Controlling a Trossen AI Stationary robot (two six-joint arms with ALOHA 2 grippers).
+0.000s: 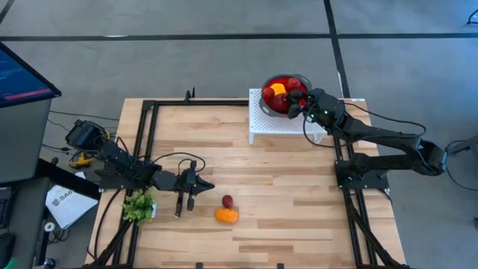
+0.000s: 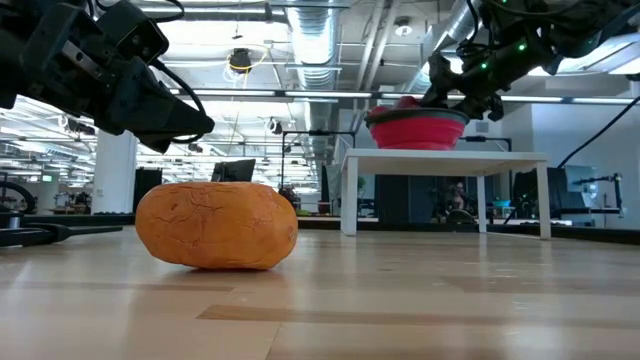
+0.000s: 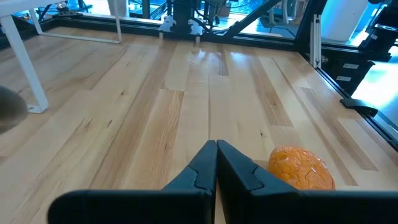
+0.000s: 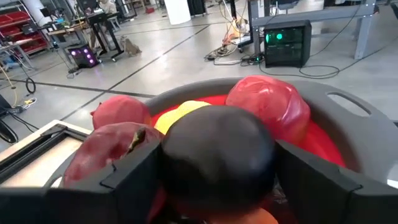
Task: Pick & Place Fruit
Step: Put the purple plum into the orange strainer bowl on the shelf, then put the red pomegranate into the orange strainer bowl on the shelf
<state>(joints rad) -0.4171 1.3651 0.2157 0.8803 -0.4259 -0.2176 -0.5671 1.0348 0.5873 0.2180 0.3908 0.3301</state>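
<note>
Table [image 1: 284, 224]: a wooden top. Most of it is bare, so a piece that falls here can roll far.
White stand [image 1: 261, 127]: it is at the far edge of the table and carries the bowl. A push from the right arm could shift it.
Bowl [image 1: 269, 81]: red inside with a grey rim, and already full of red pieces and one yellow piece [image 1: 278, 89]. The pile is high, so one more piece may roll off and fall over the rim.
Right gripper [image 4: 217, 180]: it is over the bowl and holds a dark purple fruit [image 4: 217, 152] between its fingers. If it lets go from too high, the fruit can bounce off the pile.
Left gripper [image 3: 216, 163]: it is well above the table, a little way from the orange fruit [image 1: 226, 215], and its fingers are closed together on nothing. It must open before it can take a piece. If it goes forward like this, I think it will not push the orange fruit away.
Small red fruit [image 1: 227, 200]: it lies touching the orange fruit or just beside it, so a push on one moves the other.
Leafy green bunch [image 1: 138, 205]: it lies near the left arm, not part of the fruit.
</note>
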